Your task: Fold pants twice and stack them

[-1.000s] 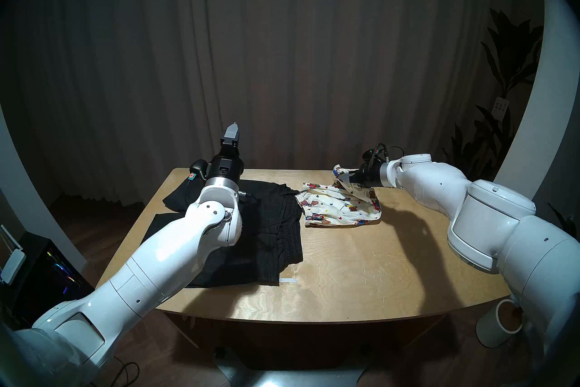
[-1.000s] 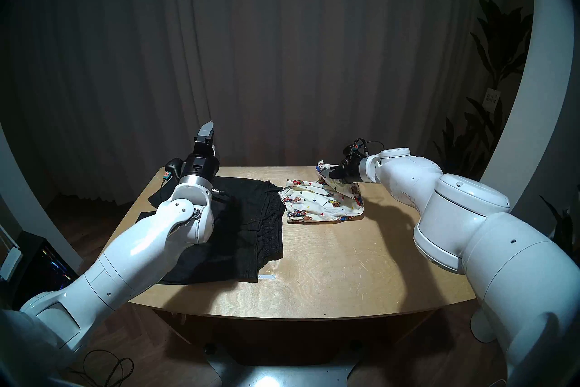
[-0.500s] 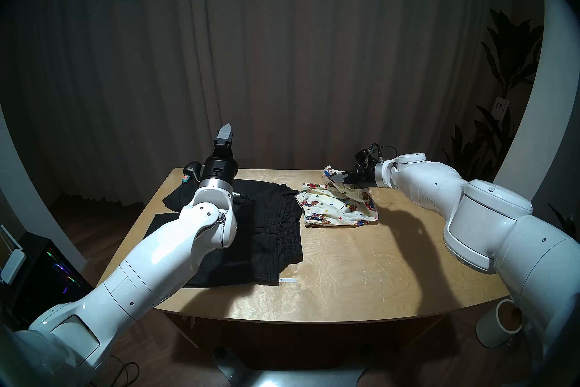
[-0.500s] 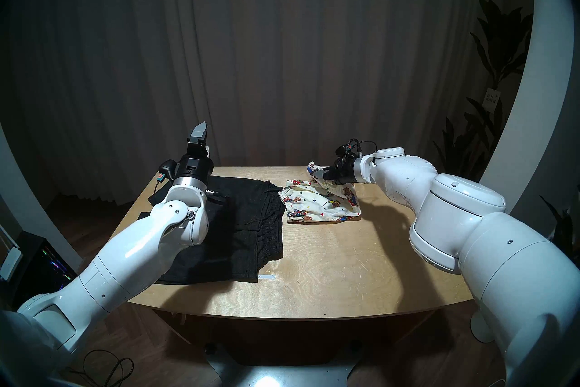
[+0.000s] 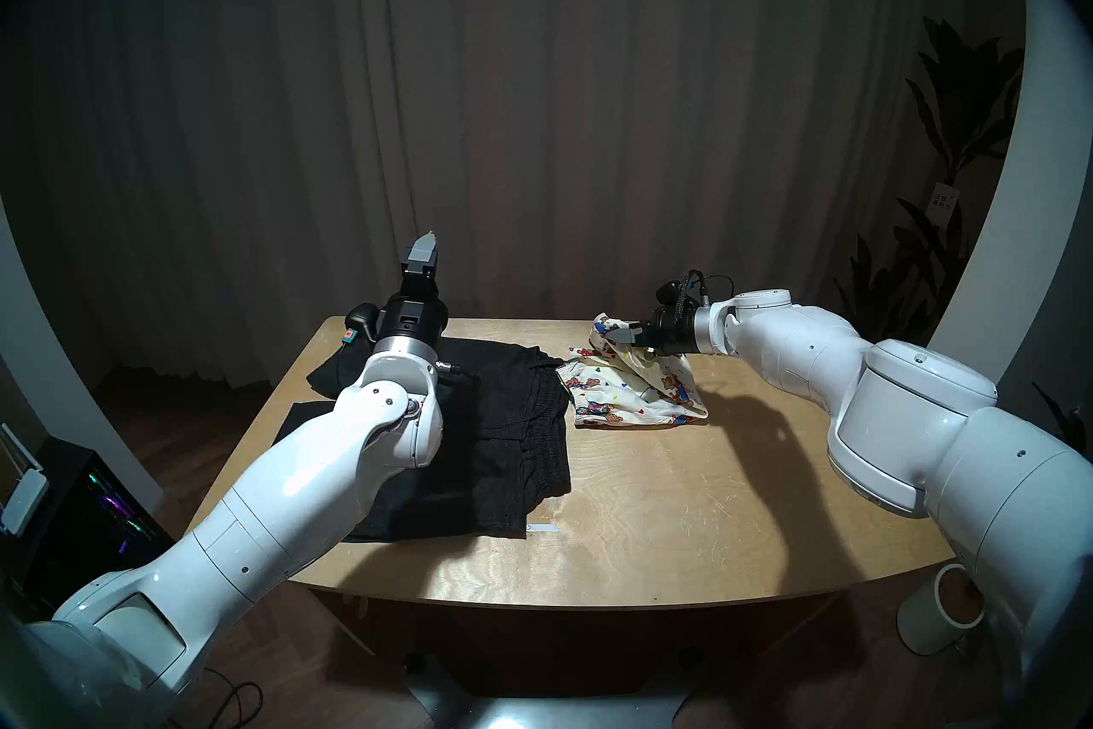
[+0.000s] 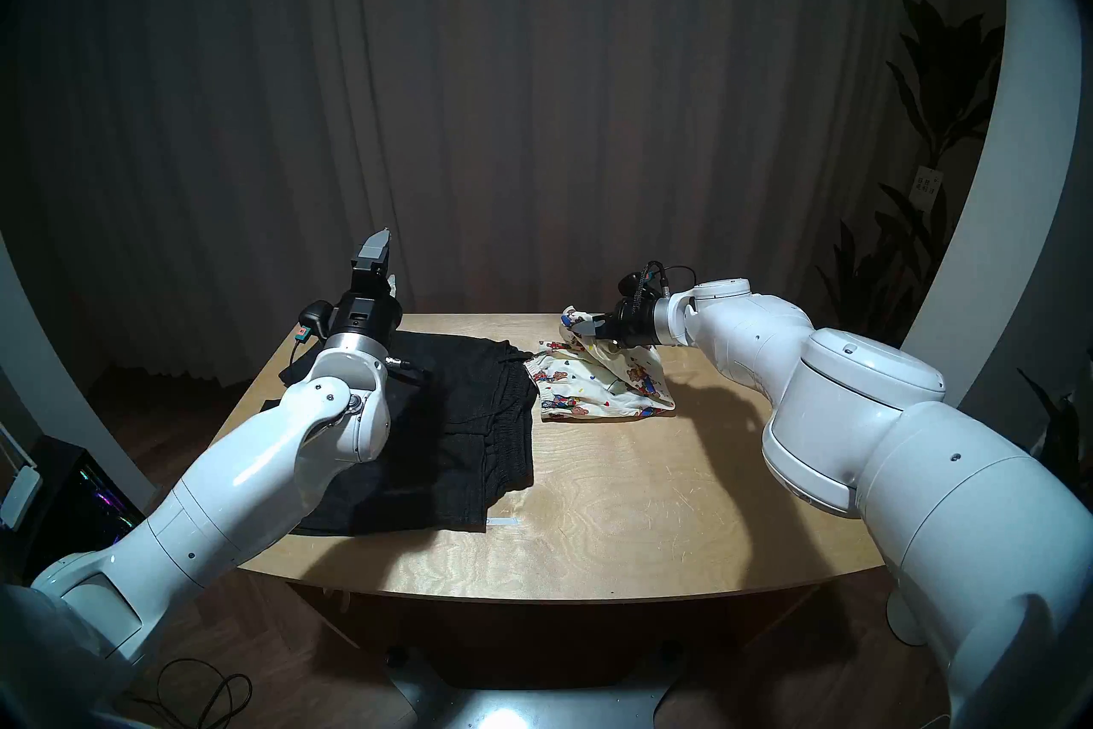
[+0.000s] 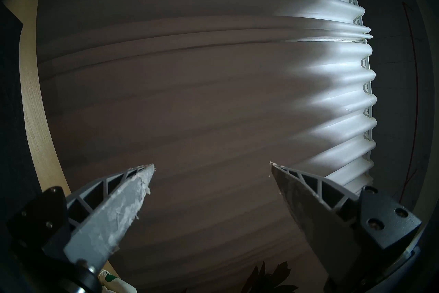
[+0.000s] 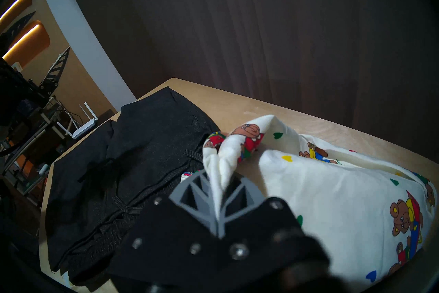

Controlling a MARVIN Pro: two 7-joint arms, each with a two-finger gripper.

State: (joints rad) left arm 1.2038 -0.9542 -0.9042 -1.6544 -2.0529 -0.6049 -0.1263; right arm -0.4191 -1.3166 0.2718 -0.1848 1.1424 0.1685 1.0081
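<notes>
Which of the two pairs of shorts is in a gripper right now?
The cream teddy-bear shorts: the right gripper is shut on a lifted edge. The black shorts lie flat, untouched; the left gripper is open.

Your robot has two glossy white arms [image 5: 307,479] with rounded segments, silver wrist rings and black wrist housings. Each tool [image 7: 211,166] has grey, triangular-ribbed fingers [image 7: 114,209] on black, screw-studded mounts.
</notes>
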